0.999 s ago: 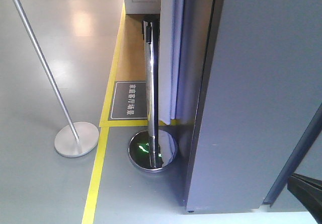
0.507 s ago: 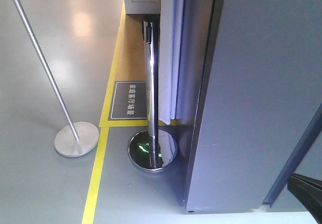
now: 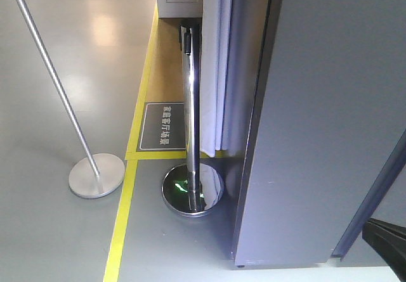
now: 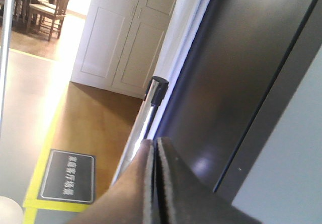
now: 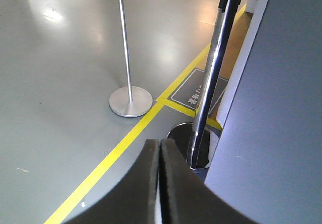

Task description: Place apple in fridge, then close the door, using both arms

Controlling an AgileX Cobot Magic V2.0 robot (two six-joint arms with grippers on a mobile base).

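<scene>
The fridge (image 3: 330,117) fills the right of the front view as a dark grey outer wall, with no white lining showing. A thin dark seam (image 3: 374,187) crosses its lower right, and I cannot tell which panel is the door. The apple is out of view. My left gripper (image 4: 154,143) is shut with nothing in it, its tip close beside the fridge's dark face (image 4: 241,73). My right gripper (image 5: 160,142) is also shut and empty, high over the floor to the left of the fridge's grey panel (image 5: 271,108). A black arm part (image 3: 387,244) shows at the bottom right corner.
A chrome pole with a mirrored round base (image 3: 192,190) stands just left of the fridge's left corner. A second slim pole with a matte base (image 3: 96,175) stands further left. A yellow floor line (image 3: 124,218), a dark floor sign (image 3: 163,127) and a white curtain (image 3: 216,73) lie behind.
</scene>
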